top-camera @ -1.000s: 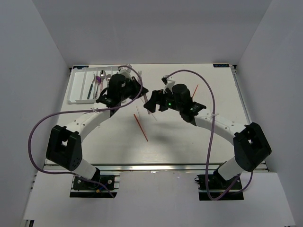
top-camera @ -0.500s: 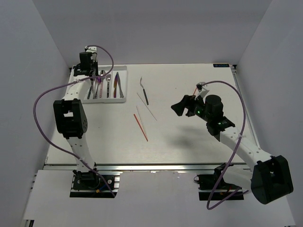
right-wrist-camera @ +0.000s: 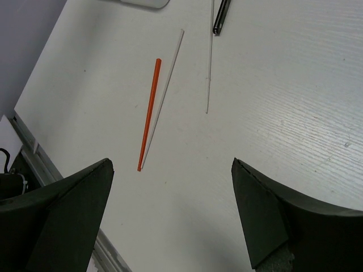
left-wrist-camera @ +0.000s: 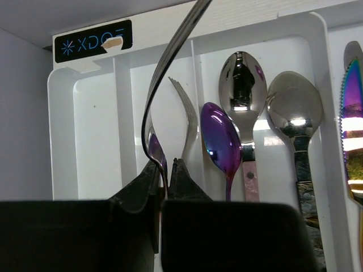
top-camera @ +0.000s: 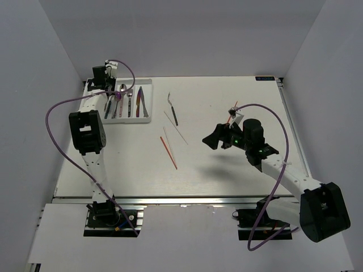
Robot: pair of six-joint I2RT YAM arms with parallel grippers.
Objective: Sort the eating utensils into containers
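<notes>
Pincer, left (left-wrist-camera: 164,170): I pinch a curved silver utensil (left-wrist-camera: 164,68) over the tray (left-wrist-camera: 85,130).
Pincer, right (right-wrist-camera: 170,164): my jaws gape wide, empty, above the bench (right-wrist-camera: 272,113).

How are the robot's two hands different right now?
The left gripper is pinched shut on a silver utensil; the right gripper is wide open and holds nothing. The left gripper is over the white tray; the right gripper is over the table, near a red chopstick. Both are dark and two-fingered.
</notes>
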